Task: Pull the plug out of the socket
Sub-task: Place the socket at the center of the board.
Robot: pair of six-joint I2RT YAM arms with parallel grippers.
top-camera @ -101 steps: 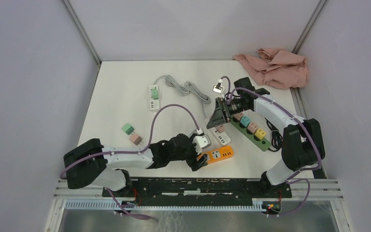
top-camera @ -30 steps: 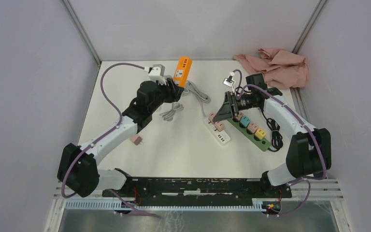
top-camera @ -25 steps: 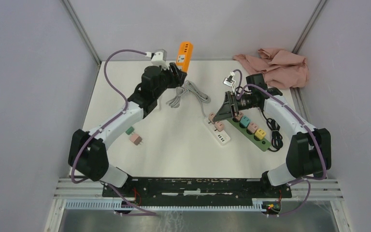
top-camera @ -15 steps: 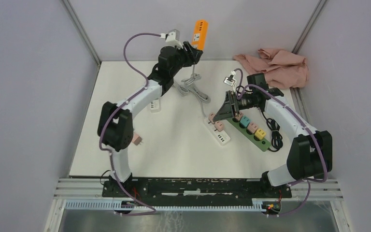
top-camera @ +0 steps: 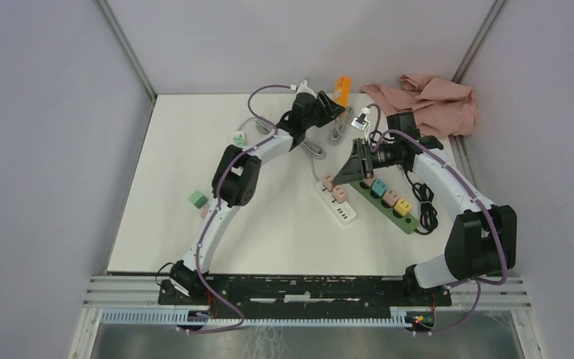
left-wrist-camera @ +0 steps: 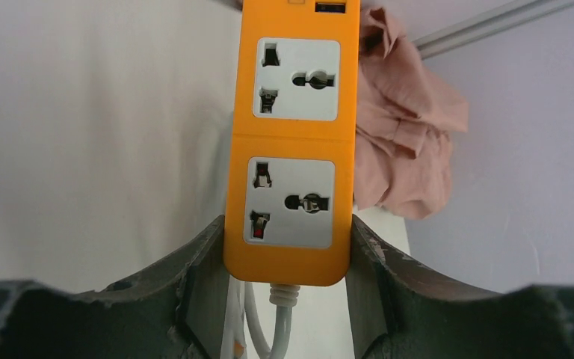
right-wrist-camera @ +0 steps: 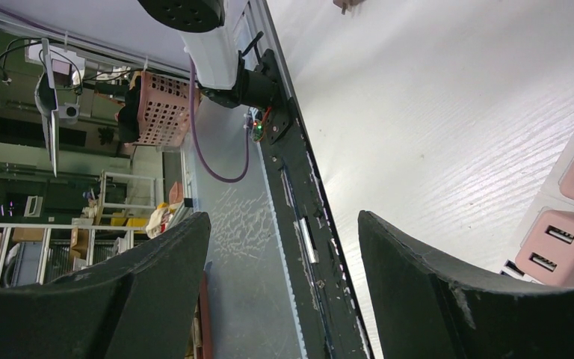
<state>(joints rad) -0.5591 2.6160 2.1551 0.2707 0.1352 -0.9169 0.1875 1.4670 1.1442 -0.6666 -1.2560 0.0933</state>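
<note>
**Small hard plugs, a light strip beneath them**

Our left claw (left-wrist-camera: 285, 228) is clamped on the near end of the orange strip (left-wrist-camera: 291, 142), held aloft at the upper middle of the top view. Both its white socket faces are empty, and its grey cord (left-wrist-camera: 282, 329) hangs below.

Our right claw (right-wrist-camera: 284, 224) gapes with nothing between its fingers. It hangs over the pink plugs (top-camera: 332, 187), which are seated in the white strip (top-camera: 346, 212) at the centre right of the top view.

We judge these plugs light, rigid and smooth: matte plastic cubes with rounded edges, held only by pin friction. They are best pinched on two opposite flat sides and drawn straight out.

The white strip looks light too, so it may lift with the plug unless pinned. A soft pink cloth (top-camera: 433, 101) lies crumpled at the upper right.
</note>
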